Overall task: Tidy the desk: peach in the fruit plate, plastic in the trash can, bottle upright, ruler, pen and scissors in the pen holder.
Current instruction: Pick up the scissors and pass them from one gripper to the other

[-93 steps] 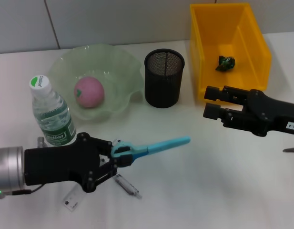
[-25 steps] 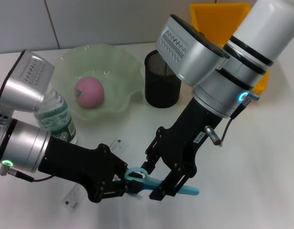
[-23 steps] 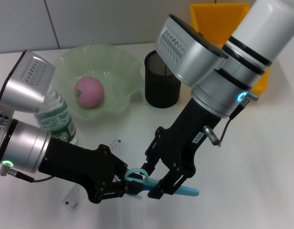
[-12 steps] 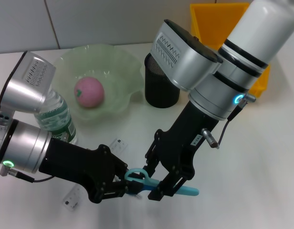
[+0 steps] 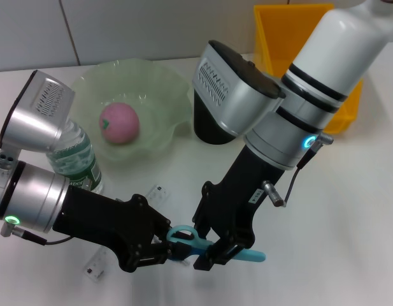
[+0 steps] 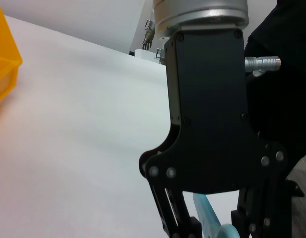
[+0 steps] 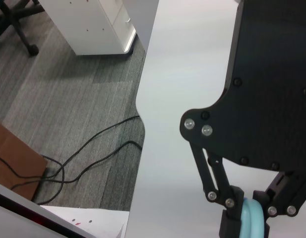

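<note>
Now both end effectors are at the scissors (image 5: 212, 247) low over the surface (image 5: 330, 217): left (image 5: 165, 247) pinching handles, right (image 5: 212, 252) closing on sheath.

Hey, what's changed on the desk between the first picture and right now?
The right gripper left its spot by the trash can, swung across to the near edge and is closing around the sheath end of the scissors. The left gripper carried them nearer and still holds the handles. The peach, the bottle and the pen holder stayed put.
</note>
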`<move>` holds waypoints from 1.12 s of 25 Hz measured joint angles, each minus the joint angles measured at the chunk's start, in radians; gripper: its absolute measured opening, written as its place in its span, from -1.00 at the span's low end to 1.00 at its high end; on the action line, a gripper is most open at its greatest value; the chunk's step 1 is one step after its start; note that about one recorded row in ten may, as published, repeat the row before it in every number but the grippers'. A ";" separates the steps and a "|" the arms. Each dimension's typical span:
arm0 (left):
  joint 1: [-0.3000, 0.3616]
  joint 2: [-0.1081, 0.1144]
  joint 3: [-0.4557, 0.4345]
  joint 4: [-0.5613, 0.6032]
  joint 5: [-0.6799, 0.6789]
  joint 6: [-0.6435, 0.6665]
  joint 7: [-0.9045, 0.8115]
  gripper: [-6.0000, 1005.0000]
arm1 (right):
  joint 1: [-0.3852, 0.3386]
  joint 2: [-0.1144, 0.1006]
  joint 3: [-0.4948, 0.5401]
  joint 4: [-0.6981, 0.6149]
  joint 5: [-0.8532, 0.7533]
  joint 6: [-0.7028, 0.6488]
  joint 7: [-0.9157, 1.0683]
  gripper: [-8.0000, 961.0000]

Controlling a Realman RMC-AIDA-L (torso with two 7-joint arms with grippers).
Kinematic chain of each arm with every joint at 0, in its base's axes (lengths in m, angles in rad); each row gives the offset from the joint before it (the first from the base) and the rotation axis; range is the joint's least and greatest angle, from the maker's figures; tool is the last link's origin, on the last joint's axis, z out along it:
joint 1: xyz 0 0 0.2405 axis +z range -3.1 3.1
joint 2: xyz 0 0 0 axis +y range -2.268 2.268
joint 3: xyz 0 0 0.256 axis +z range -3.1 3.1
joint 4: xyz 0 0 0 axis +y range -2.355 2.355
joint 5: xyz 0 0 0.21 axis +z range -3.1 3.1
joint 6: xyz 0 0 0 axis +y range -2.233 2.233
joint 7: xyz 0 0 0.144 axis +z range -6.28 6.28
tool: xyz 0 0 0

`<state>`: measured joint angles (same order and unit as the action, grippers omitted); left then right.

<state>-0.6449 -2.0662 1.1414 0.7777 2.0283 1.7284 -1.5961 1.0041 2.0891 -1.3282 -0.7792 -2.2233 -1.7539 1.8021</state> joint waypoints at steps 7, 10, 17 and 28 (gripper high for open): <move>0.000 0.000 0.000 0.000 0.000 0.000 0.001 -0.59 | 0.000 0.000 -0.003 0.001 0.003 0.002 0.003 -0.30; 0.000 0.000 0.000 0.000 0.000 0.001 0.001 -0.58 | -0.001 0.000 -0.004 0.001 0.003 0.002 0.003 -0.30; 0.003 0.000 0.000 0.000 -0.001 0.002 0.002 -0.57 | -0.005 0.000 -0.008 -0.001 0.003 0.005 0.004 -0.56; 0.000 0.000 -0.009 -0.009 -0.001 0.005 -0.007 -0.55 | -0.007 0.000 -0.008 -0.001 0.003 0.009 0.004 -0.74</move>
<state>-0.6452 -2.0663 1.1321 0.7683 2.0276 1.7330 -1.6029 0.9967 2.0892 -1.3363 -0.7798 -2.2203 -1.7453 1.8065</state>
